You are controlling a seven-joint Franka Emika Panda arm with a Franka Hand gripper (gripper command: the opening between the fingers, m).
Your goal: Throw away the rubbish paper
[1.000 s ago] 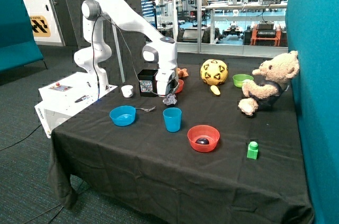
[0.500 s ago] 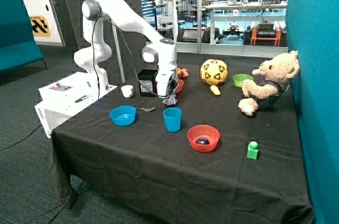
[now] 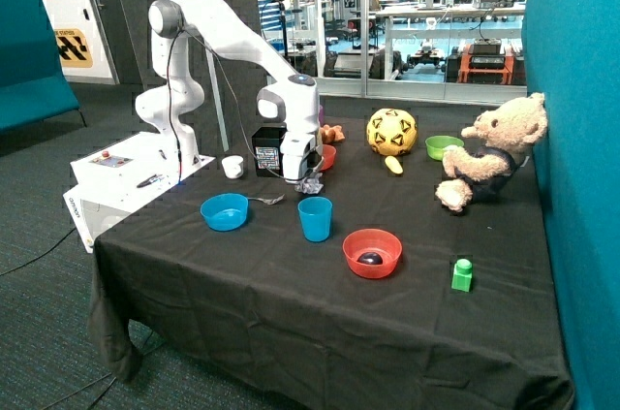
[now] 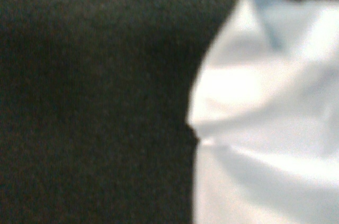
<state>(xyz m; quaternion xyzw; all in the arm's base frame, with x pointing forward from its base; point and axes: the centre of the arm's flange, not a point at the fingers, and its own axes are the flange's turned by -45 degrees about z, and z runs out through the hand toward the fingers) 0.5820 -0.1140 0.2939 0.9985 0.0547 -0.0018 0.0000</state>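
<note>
The gripper (image 3: 306, 177) of the white Franka arm is being held low over the black table (image 3: 291, 313), right at the rubbish paper (image 3: 311, 184), a small crumpled white ball lying on the cloth just behind the blue cup (image 3: 315, 218) and in front of the black box (image 3: 268, 150); in the wrist view the rubbish paper (image 4: 265, 118) is filling one side of the picture against the dark cloth, so the camera is being kept very close to it; whether the claw is spread or closed, and whether the paper is being gripped at all, cannot be told from either view. The paper is still out on the table, so the throwing-away is judged not yet done. Several risks are being run from here: the light ball may be nudged aside rather than caught, since it is sitting off-centre under the wrist; only a loose fold may be pinched, letting it drop on the lift; the blue cup, standing just beside, may be clipped and toppled if the arm is swung out low.
</note>
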